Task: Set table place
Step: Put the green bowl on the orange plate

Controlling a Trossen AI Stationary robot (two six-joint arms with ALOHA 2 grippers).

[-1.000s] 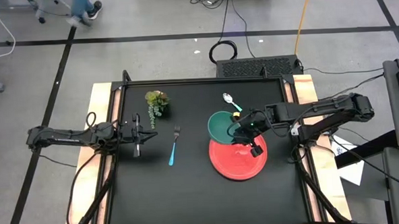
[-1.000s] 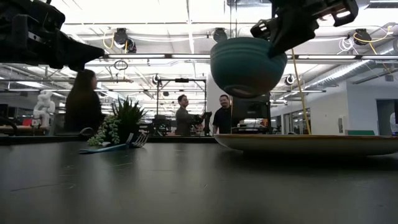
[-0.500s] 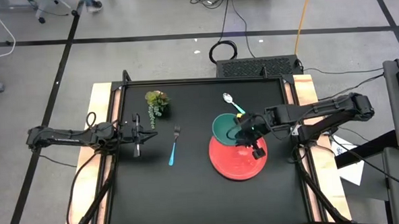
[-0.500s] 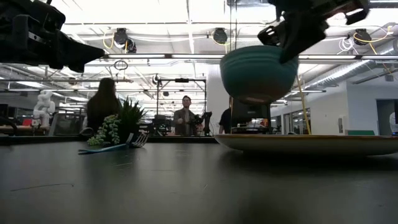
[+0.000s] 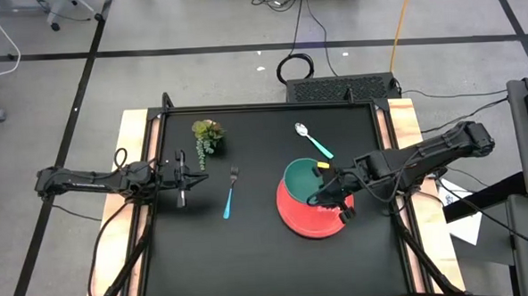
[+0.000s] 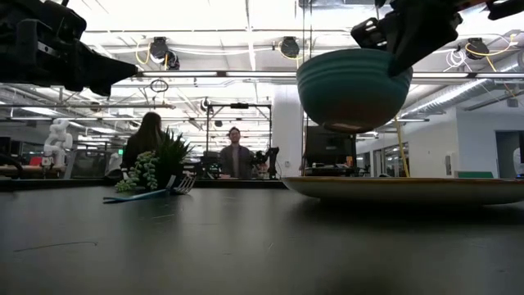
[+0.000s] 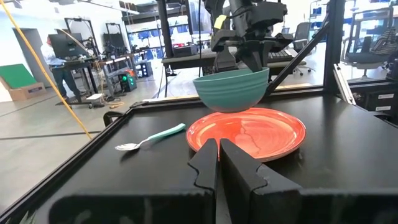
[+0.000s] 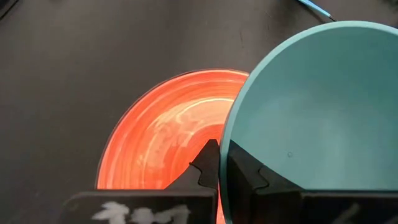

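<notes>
Bowl point(image 5: 301, 178) now farther over plate point(image 5: 313, 216); black table point(image 5: 250, 247), busy lab behind.

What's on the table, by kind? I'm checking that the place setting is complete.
Plates: 1, the red plate
Bowls: 1, the teal bowl, held above the plate by the right gripper
Forks: 1, the blue-handled fork
Spoons: 1, the teal-handled spoon
Plant sprigs: 1, the green sprig
Total: 5
</notes>
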